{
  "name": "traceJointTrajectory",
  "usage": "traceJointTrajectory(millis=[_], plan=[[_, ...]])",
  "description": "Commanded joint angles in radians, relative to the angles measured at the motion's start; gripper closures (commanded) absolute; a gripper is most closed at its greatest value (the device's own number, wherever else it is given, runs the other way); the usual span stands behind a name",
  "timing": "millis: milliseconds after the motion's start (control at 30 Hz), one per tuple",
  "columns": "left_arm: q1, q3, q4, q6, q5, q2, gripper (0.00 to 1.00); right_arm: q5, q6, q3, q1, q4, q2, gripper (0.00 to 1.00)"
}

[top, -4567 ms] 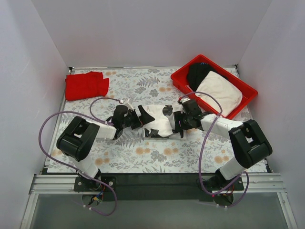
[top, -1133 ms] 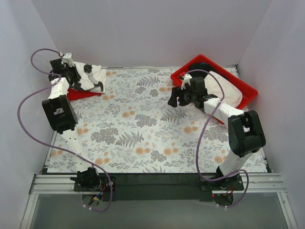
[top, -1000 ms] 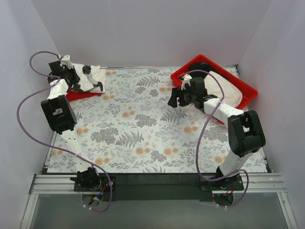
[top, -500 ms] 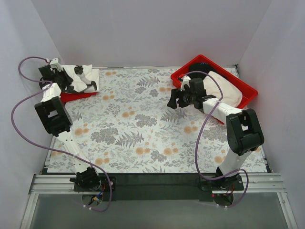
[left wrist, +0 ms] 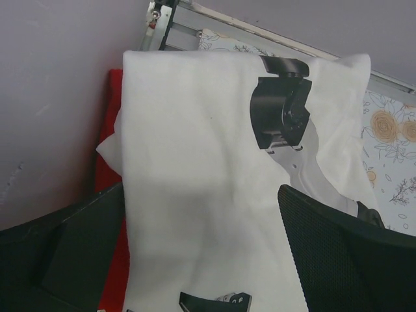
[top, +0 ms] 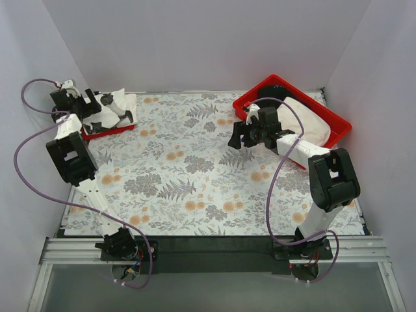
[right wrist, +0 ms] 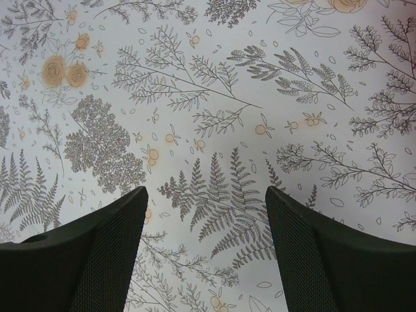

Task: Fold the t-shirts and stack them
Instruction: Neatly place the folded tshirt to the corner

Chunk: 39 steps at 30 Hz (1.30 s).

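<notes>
The white t-shirt (top: 118, 107), folded and printed with black shapes, lies on top of the red t-shirt (top: 110, 130) in the far left corner. Only a red strip shows along its near edge. In the left wrist view the white t-shirt (left wrist: 195, 149) fills the middle, with the red t-shirt (left wrist: 108, 162) showing at its left edge. My left gripper (top: 90, 109) is open just above the white shirt, its fingers wide apart on either side (left wrist: 201, 214). My right gripper (top: 235, 138) is open and empty over the floral mat (right wrist: 205, 195).
A red plastic tray (top: 246, 108) stands at the back right and holds an off-white garment (top: 302, 123) and a black garment (top: 270, 97). The floral mat (top: 195, 169) covers the table. Grey walls close in the left, back and right sides.
My left gripper carried the white t-shirt from mid-table to the far left corner, laid it on the red one and drew back left. The right arm moved back toward the tray and now holds still.
</notes>
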State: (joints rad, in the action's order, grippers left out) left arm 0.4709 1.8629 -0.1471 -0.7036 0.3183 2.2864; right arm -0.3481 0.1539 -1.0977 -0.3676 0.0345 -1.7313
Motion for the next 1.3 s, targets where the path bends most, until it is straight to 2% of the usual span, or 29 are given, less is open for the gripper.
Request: traceJointTrajectory(millis=[0, 167, 233, 333, 400, 467, 533, 700, 733, 867, 933, 1033, 1067, 1133, 1267], plan=[[0.006, -0.014, 0.05, -0.019, -0.054, -0.122, 0.07, -0.022, -0.008, 0.012, -0.001, 0.042, 0.041, 0.33], [-0.063, -0.076, 0.084, 0.006, -0.209, -0.266, 0.06, -0.019, -0.007, 0.036, -0.001, 0.042, 0.084, 0.33], [-0.09, -0.09, 0.09, -0.028, -0.234, -0.307, 0.05, -0.014, -0.005, 0.048, 0.001, 0.042, 0.104, 0.33], [-0.13, -0.166, 0.122, -0.103, -0.245, -0.405, 0.05, -0.012, -0.005, 0.067, 0.001, 0.042, 0.137, 0.32], [-0.172, -0.284, 0.141, -0.128, -0.301, -0.503, 0.05, 0.0, -0.004, 0.085, -0.001, 0.042, 0.156, 0.32], [-0.26, -0.452, 0.245, -0.138, -0.366, -0.621, 0.05, 0.009, -0.01, 0.094, -0.001, 0.041, 0.188, 0.31], [-0.355, -0.554, 0.316, -0.155, -0.424, -0.73, 0.05, 0.017, -0.008, 0.113, 0.001, 0.039, 0.222, 0.31], [-0.57, -0.833, 0.343, -0.174, -0.551, -0.896, 0.05, 0.043, -0.013, 0.151, 0.001, 0.025, 0.297, 0.3], [-0.64, -0.866, 0.348, -0.171, -0.593, -0.938, 0.05, 0.053, -0.014, 0.159, 0.001, 0.025, 0.32, 0.3], [-0.808, -0.994, 0.348, -0.158, -0.691, -1.008, 0.06, 0.098, -0.025, 0.186, 0.001, 0.019, 0.351, 0.3], [-0.882, -1.051, 0.333, -0.189, -0.7, -1.033, 0.06, 0.106, -0.024, 0.193, 0.002, 0.01, 0.363, 0.3], [-0.919, -1.103, 0.308, -0.279, -0.609, -1.103, 0.06, 0.126, -0.024, 0.213, 0.001, 0.004, 0.377, 0.3], [-0.922, -1.137, 0.308, -0.296, -0.546, -1.119, 0.06, 0.144, -0.022, 0.217, 0.001, -0.001, 0.38, 0.3], [-0.925, -1.169, 0.31, -0.336, -0.506, -1.146, 0.06, 0.162, -0.02, 0.229, 0.001, -0.008, 0.391, 0.3], [-0.928, -1.214, 0.284, -0.349, -0.49, -1.222, 0.05, 0.202, -0.02, 0.246, 0.001, -0.021, 0.407, 0.3]])
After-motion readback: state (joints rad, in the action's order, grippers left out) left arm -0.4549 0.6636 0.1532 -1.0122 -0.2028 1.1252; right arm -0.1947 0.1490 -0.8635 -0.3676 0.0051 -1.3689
